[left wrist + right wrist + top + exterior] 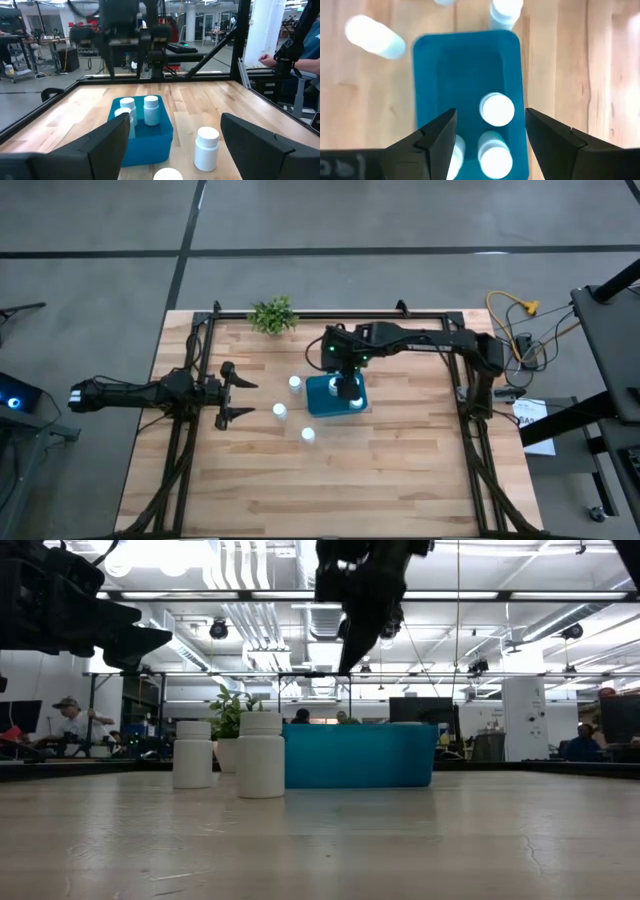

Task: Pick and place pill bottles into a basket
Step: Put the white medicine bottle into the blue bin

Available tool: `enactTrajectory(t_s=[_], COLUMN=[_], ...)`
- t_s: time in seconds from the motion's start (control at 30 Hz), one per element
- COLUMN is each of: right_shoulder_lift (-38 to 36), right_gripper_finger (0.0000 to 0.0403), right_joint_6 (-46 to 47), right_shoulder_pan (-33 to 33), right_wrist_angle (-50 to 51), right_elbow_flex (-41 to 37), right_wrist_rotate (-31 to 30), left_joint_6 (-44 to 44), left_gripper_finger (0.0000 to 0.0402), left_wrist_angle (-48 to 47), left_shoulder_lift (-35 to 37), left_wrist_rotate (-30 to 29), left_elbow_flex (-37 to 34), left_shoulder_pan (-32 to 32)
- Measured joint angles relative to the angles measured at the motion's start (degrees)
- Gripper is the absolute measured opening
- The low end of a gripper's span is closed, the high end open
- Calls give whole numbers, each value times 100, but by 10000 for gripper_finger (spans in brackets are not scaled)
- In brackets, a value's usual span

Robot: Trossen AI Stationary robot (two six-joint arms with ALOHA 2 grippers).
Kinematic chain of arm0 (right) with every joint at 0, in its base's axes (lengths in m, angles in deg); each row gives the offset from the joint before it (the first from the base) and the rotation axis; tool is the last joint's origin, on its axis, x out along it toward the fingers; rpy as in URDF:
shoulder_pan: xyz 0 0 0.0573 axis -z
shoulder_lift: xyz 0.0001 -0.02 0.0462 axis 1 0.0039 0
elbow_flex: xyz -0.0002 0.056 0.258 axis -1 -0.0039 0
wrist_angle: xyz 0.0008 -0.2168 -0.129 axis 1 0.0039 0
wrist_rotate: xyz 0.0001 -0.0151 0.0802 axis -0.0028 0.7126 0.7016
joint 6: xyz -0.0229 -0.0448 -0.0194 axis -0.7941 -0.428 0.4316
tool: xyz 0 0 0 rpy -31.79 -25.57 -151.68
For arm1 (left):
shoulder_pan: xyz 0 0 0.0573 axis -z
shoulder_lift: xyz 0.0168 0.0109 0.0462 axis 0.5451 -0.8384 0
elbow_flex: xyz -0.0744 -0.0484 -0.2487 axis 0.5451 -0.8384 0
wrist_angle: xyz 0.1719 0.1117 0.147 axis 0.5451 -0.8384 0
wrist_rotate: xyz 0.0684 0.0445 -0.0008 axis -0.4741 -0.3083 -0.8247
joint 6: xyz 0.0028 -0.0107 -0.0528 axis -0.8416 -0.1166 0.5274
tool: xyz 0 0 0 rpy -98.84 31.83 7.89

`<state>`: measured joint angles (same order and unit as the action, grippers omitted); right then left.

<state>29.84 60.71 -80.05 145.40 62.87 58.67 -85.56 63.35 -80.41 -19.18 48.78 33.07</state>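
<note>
Three pill bottles (496, 109) stand in the teal basket (322, 397) mid-bench — three more (280, 411) wait just left of it. The right tool (346, 390) hovers above, spread and empty; the left tool (232, 392) waits spread.

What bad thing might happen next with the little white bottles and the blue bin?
The right hand hangs open right above the bottles standing in the bin; dipping lower, it might knock one over. Three bottles still stand on the table, two of them close beside the bin, so reaching for one might bump its neighbour or push the bin. The left hand waits open nearby.
</note>
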Motion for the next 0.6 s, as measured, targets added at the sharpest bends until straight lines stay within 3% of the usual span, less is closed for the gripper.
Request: enactTrajectory(t_s=[0.27, 0.6], right_shoulder_lift=[-811, -2412], right_gripper_finger=[207, 181], right_joint_6=[115, 538], right_shoulder_pan=[-462, -613], right_wrist_angle=[-710, -2940], right_elbow_flex=[-717, -2844], right_wrist_rotate=[-523, -612], left_joint_6=[2, 0], left_gripper_finger=[295, 295], left_wrist_angle=[2, 2], left_shoulder_lift=[4, 4], left_wrist_rotate=[0, 2], left_elbow_flex=[0, 0], left_shoulder_pan=[0, 0])
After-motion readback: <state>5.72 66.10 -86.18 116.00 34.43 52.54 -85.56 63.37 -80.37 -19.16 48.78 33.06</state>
